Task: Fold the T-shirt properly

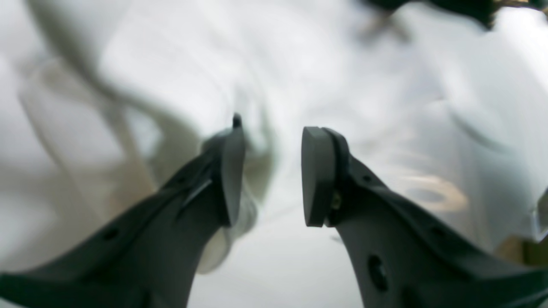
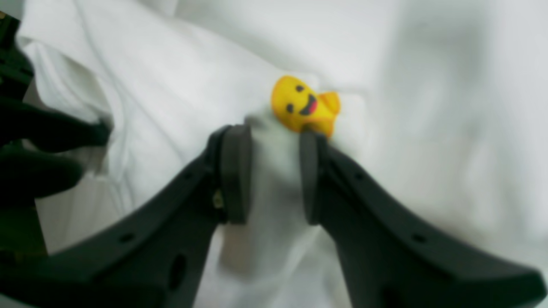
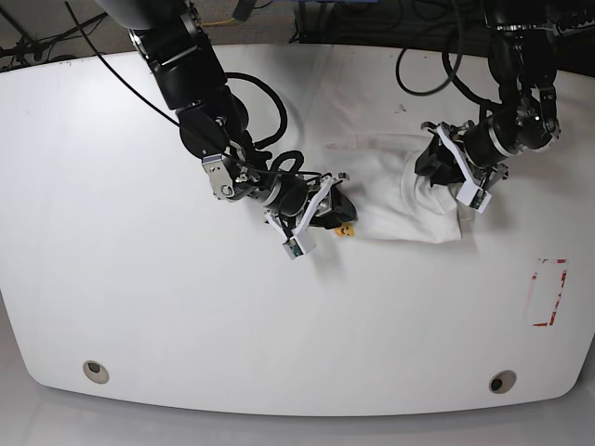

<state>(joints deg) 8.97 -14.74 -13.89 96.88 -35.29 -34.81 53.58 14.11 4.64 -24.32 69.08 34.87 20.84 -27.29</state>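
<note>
Two-arm grasp on a bunched T-shirt, which hangs crumpled above the white worktop in its far half, right of centre and nearer the far edge than the near one.

Right hand: the jaws are drawn in on a raised ridge of white cloth, the pads pressing it from both sides, just below a yellow smiling-face print. This reads as a pinch on the garment's left-facing edge. Left hand: the pads stand apart with a gap between them; white fabric fills the blurred background, and a fold lies against one pad. Whether cloth is actually caught cannot be told from these views. In the base view this hand sits over the garment's right-hand side.

Step in hand, as judged: secure two edge points so the shirt can be spread flat before any fold. To do it well, the right pinch should take a single edge rather than several stacked layers. The left grip needs confirming before any further lift. The hands should then draw apart evenly, keeping the cloth low over the worktop, so that no twist or trapped sleeve carries into the fold.
</note>
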